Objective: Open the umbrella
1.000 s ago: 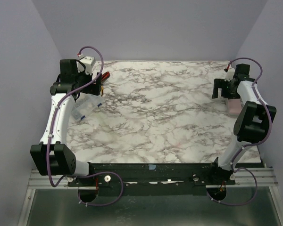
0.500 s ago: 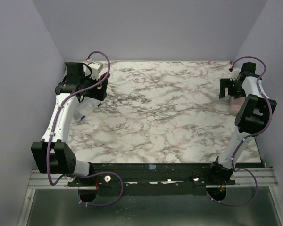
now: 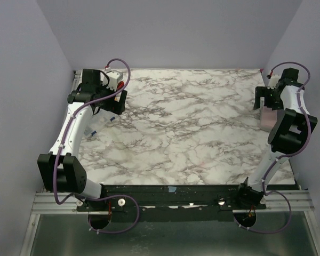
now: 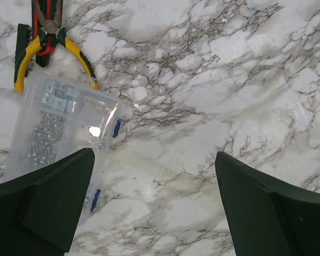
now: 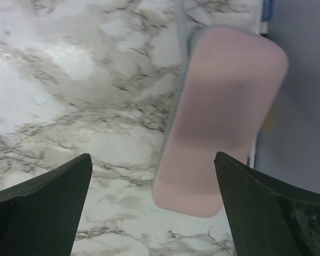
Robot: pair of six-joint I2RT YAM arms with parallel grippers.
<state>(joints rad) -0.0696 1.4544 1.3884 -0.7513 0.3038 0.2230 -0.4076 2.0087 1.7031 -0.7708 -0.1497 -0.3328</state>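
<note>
Both arms have shifted since the earlier frames. The right gripper [image 5: 152, 157] has swung further toward the right edge of the table [image 3: 186, 122] and now hangs over the umbrella [image 5: 218, 117], while the left gripper [image 4: 154, 154] has drifted a little over the far-left corner. The umbrella, as I read it, is the pale pinkish oblong thing, folded shut, lying flat at the far right of the table, just beside the wall. Its long axis runs from near to far along that edge. In the right wrist view it leans slightly, and I cannot tell which end carries the handle, since no shaft or handle shows. The right gripper stands wide apart and empty, with the umbrella lying off to one finger's side and not centred between the two. To do this reach well, I think the gripper should first move sideways until the umbrella sits between the fingers, across its short side, and only then descend. The left gripper is also spread wide and holds nothing. Below it lie the clear plastic box [image 4: 58, 128] and, at one end of it, the yellow-and-black pliers [image 4: 48, 37].
</note>
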